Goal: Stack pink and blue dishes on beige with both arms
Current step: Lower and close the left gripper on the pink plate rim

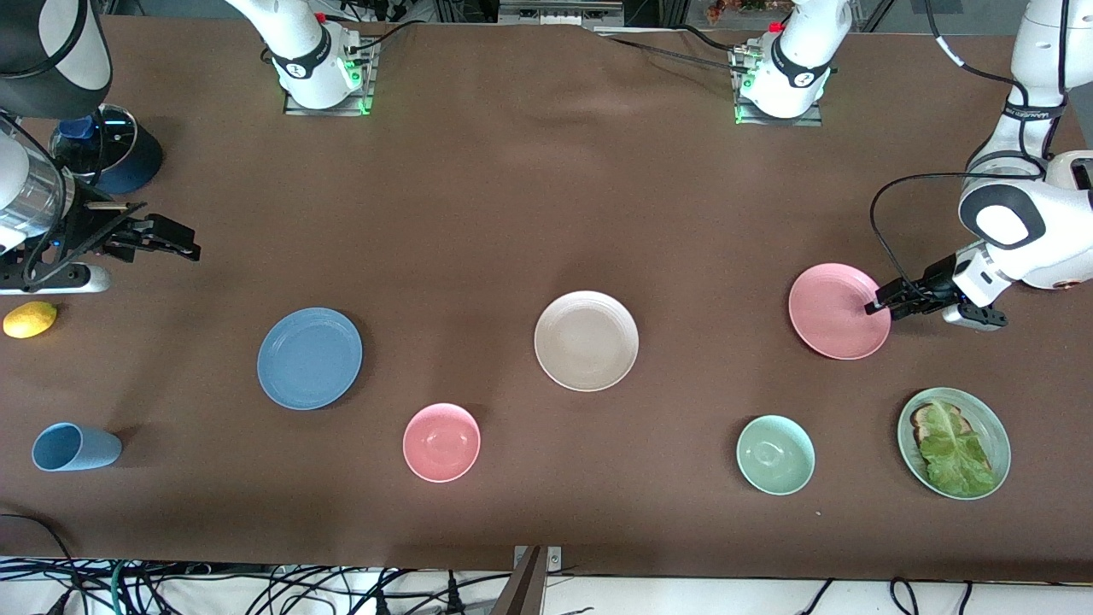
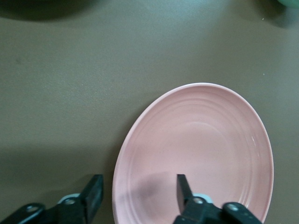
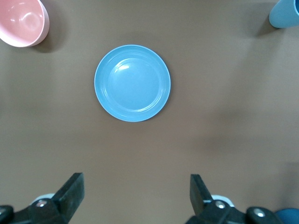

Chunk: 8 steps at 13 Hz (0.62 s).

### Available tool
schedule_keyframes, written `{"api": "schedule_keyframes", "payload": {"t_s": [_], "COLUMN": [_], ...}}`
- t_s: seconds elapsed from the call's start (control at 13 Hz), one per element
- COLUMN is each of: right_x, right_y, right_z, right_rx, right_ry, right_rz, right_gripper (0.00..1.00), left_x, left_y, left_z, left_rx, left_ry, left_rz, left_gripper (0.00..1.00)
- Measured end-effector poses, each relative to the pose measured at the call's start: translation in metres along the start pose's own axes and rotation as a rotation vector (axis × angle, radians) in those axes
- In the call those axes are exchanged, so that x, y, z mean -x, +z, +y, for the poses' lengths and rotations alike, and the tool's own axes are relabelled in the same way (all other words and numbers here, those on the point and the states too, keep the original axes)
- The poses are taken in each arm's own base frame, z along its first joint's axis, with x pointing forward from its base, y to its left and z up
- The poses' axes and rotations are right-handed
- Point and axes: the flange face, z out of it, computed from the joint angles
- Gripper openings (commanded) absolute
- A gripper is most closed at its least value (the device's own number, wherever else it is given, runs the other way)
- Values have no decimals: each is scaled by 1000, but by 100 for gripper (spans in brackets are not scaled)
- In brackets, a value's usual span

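Your matte pink plate (image 1: pixel 835 311) lies toward the left arm's end of the table; the left gripper (image 2: pixel 135 192) straddles its rim, fingers parted, one over the plate, one outside, gripping nothing. The matte cream-beige plate (image 1: pixel 587 341) sits mid-table, the matte blue plate (image 3: pixel 132 83) below the wide-open, empty right gripper (image 3: pixel 135 191).

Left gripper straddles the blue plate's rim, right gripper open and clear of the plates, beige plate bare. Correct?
Not quite: the left gripper straddles the pink plate's rim, as the left wrist view shows. The blue plate lies untouched; the right gripper is open, the beige plate bare.
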Motion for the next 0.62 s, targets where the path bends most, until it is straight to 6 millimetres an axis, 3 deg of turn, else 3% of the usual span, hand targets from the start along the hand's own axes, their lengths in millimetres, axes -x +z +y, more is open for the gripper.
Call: {"api": "schedule_keyframes", "payload": {"t_s": [0.15,0.62], "right_x": [0,0], "right_y": [0,0], "right_z": [0,0], "right_rx": [0,0], "right_ry": [0,0], "right_rz": [0,0], "right_gripper": [100,100], "left_x": [0,0], "left_y": [0,1], "left_z": [0,0], "left_rx": [-1,-2], "left_ry": [0,1], "left_rz": [1,0], "left_gripper": [0,0]}}
